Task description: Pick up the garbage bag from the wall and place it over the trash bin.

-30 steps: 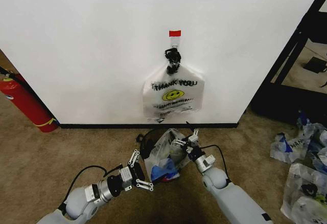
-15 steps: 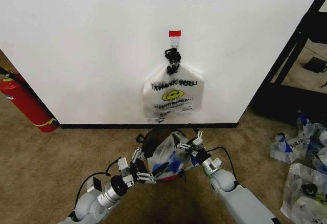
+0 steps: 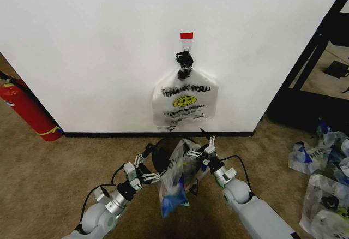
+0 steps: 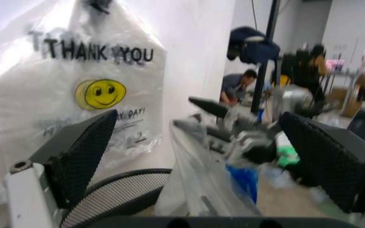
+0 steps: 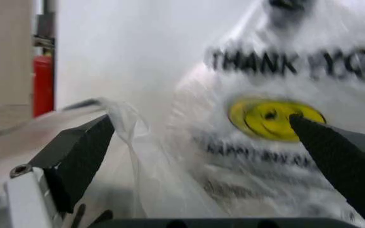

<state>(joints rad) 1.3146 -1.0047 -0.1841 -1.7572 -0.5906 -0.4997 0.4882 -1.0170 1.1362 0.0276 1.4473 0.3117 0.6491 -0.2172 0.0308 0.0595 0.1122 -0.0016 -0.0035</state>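
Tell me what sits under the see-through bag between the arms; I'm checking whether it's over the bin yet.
Below and behind the garbage bag the trash bin shows its black mesh rim. The bag drapes across its front, hiding the bin's inside and base. Both the left tool and right tool are open beside it.

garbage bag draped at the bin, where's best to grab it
Probably grip the thin see-through garbage bag at its upper edge beside the rim of the black wire-mesh trash bin, coming from both sides, left gripper and right gripper. Its lower part hangs limp and bunched.
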